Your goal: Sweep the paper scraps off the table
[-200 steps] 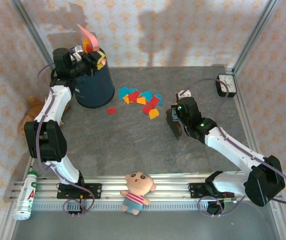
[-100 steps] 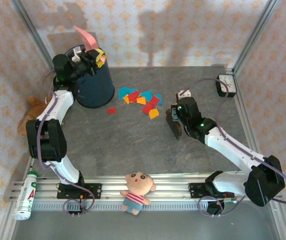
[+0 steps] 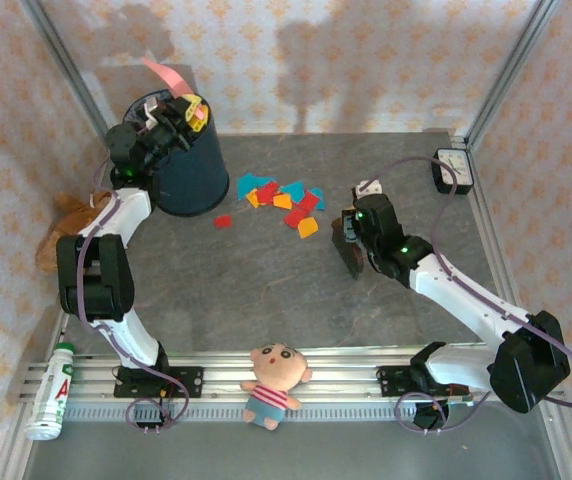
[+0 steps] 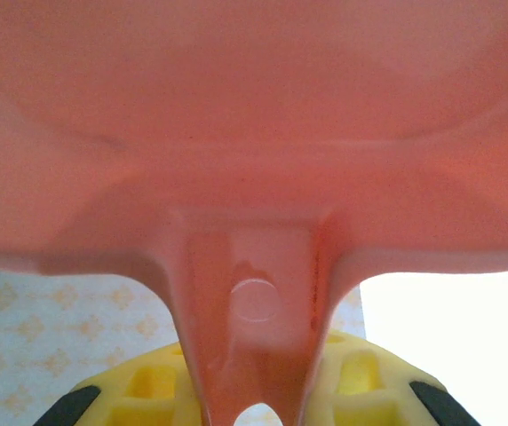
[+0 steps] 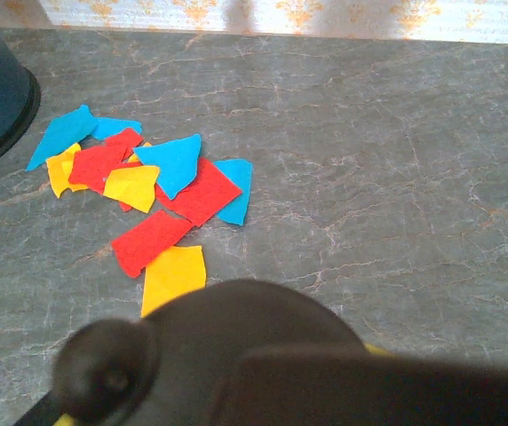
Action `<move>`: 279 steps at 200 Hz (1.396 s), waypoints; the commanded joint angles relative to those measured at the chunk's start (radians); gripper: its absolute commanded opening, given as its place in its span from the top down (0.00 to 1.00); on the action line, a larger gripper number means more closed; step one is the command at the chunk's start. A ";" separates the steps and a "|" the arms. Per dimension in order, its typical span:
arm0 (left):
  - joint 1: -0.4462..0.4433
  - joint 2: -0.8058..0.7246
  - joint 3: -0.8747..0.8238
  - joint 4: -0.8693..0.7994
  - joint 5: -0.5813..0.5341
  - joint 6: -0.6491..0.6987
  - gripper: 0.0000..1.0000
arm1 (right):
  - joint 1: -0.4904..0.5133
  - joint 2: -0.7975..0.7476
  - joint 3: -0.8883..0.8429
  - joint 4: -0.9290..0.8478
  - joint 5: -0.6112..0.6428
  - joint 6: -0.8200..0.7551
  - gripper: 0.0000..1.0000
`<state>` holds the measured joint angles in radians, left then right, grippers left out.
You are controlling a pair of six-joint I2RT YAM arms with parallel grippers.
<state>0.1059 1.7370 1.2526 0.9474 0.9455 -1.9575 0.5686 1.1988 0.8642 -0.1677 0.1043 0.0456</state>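
Your left gripper (image 3: 179, 113) clamps the pink dustpan (image 4: 254, 133) by its handle, tipped over the dark blue bin (image 3: 191, 178) at upper left, presumably to empty it. Your right gripper (image 3: 350, 238), closed on a dark brush (image 3: 347, 255), sits right of the paper scraps (image 3: 284, 200) at the counter's (image 3: 266, 295) upper centre.

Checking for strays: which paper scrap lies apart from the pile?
The small red scrap, alone near the dark bin; the others lie bunched together to its right.
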 commanded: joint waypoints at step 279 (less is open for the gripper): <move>-0.031 -0.417 0.193 -1.811 -0.431 1.723 1.00 | -0.236 0.111 0.090 0.287 -0.335 0.402 1.00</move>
<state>0.0929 1.4010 1.4876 -0.7235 0.6510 -0.4114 0.3511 1.2530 0.8818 0.0124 -0.1650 0.3344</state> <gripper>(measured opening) 0.208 0.246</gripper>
